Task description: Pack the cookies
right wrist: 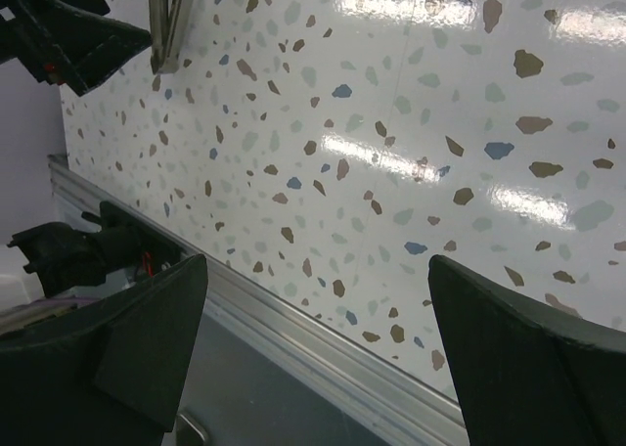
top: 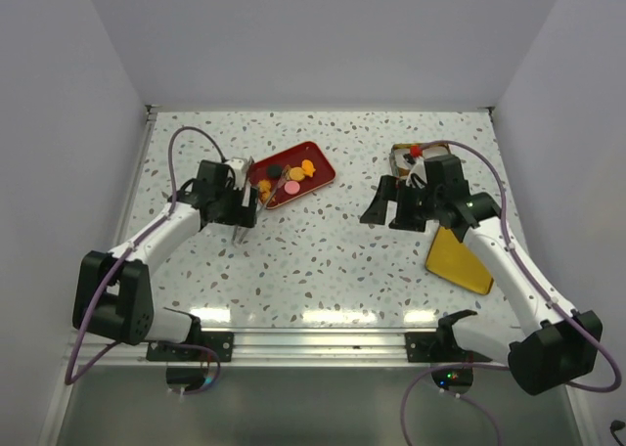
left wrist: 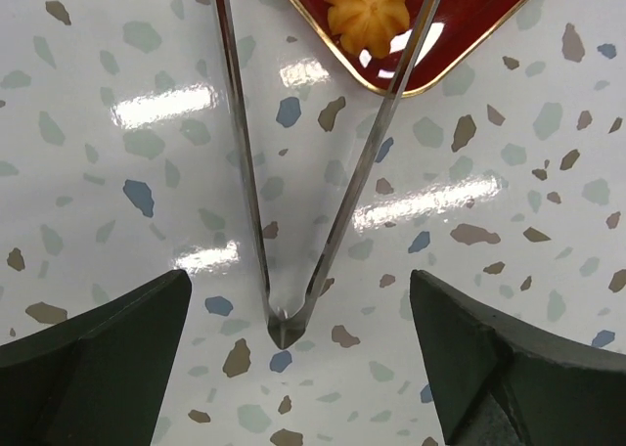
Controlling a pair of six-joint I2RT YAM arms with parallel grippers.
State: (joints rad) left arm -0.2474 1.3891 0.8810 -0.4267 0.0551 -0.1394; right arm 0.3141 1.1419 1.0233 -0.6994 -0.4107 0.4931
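Tongs [left wrist: 284, 319] lying on speckled table [left wrist: 117, 221], arms reaching red tray [left wrist: 479, 16] of cookies [left wrist: 369, 11], left gripper [top: 238, 209] spread wide either side, untouching, right gripper [right wrist: 318, 270] likewise released above tabletop.

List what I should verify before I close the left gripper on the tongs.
1. Left gripper open: ok.
2. Tongs lying on the table between its fingers, ungripped: ok.
3. Tongs clear of the red tray: not ok, one arm crosses its corner.
4. Cookies in the tray: ok.
5. Right gripper open and empty: ok.
6. Container by the right arm ready to fill: cannot tell, the arm hides much of it.
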